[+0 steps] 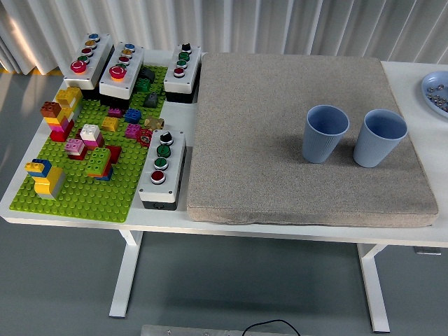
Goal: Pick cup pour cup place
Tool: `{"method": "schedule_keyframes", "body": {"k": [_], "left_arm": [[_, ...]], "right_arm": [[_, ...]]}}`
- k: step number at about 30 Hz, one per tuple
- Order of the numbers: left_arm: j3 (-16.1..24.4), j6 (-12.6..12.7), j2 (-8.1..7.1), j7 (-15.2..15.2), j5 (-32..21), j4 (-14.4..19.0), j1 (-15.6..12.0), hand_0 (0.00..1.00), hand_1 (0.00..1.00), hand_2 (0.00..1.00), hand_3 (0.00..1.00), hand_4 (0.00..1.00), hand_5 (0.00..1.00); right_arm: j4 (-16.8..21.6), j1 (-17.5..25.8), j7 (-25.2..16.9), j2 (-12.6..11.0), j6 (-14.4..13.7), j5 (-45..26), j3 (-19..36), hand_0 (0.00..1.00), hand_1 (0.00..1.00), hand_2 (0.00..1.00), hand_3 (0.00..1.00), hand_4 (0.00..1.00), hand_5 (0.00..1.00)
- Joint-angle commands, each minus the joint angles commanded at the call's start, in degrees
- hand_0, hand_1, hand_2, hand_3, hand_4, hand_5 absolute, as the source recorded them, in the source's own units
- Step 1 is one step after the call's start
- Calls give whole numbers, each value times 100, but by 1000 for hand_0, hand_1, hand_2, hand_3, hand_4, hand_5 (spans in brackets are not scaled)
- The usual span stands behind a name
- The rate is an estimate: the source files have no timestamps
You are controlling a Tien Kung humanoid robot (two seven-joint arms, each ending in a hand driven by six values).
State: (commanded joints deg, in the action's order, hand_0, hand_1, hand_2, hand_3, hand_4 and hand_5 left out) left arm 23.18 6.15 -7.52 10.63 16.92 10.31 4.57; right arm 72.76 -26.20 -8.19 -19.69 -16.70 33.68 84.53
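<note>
Two light blue ribbed cups stand upright side by side on the right part of a grey mat. The left cup and the right cup are a small gap apart, both with open mouths up. What is inside them cannot be made out. Neither robot hand shows in the head view.
A green brick baseplate with several coloured bricks fills the table's left side. Several white button boxes stand around it. A light blue plate with small items sits at the far right edge.
</note>
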Motion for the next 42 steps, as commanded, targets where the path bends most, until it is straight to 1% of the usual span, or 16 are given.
{"method": "schedule_keyframes", "body": {"k": [8, 17, 29, 30, 35, 36, 41, 42], "left_arm": [[17, -1, -1, 1, 18, 0, -4, 731, 778, 821, 683, 507, 960], [155, 0, 2, 9, 145, 0, 11, 731, 777, 821, 683, 507, 960], [21, 0, 9, -39, 13, 0, 23, 731, 777, 821, 682, 507, 959], [11, 0, 7, -43, 5, 0, 25, 731, 777, 821, 681, 507, 960], [1, -1, 7, -48, -11, 0, 33, 731, 777, 821, 681, 507, 960], [0, 0, 7, -49, -13, 0, 34, 731, 777, 820, 681, 506, 959], [-66, -1, 5, -63, -81, 0, 39, 731, 777, 820, 681, 506, 959], [-73, 1, 6, -66, -93, 0, 42, 731, 777, 821, 682, 506, 959]], "right_arm": [[8, 9, 109, -8, 99, 107, -36, 899, 855, 902, 870, 787, 998], [15, 2, 95, -20, 90, 152, -23, 899, 853, 902, 876, 782, 998], [26, -1, 156, -33, 169, 148, -52, 892, 841, 896, 871, 764, 998], [28, -5, 165, -32, 171, 154, -54, 886, 835, 890, 861, 741, 945], [34, -26, 176, -26, 186, 163, -74, 886, 835, 890, 861, 741, 945], [33, -28, 178, -26, 190, 161, -77, 882, 833, 883, 856, 731, 919], [30, -41, 186, -20, 221, 141, -119, 882, 833, 883, 856, 731, 919], [23, -46, 181, -17, 226, 116, -134, 874, 821, 865, 837, 692, 820]]}}
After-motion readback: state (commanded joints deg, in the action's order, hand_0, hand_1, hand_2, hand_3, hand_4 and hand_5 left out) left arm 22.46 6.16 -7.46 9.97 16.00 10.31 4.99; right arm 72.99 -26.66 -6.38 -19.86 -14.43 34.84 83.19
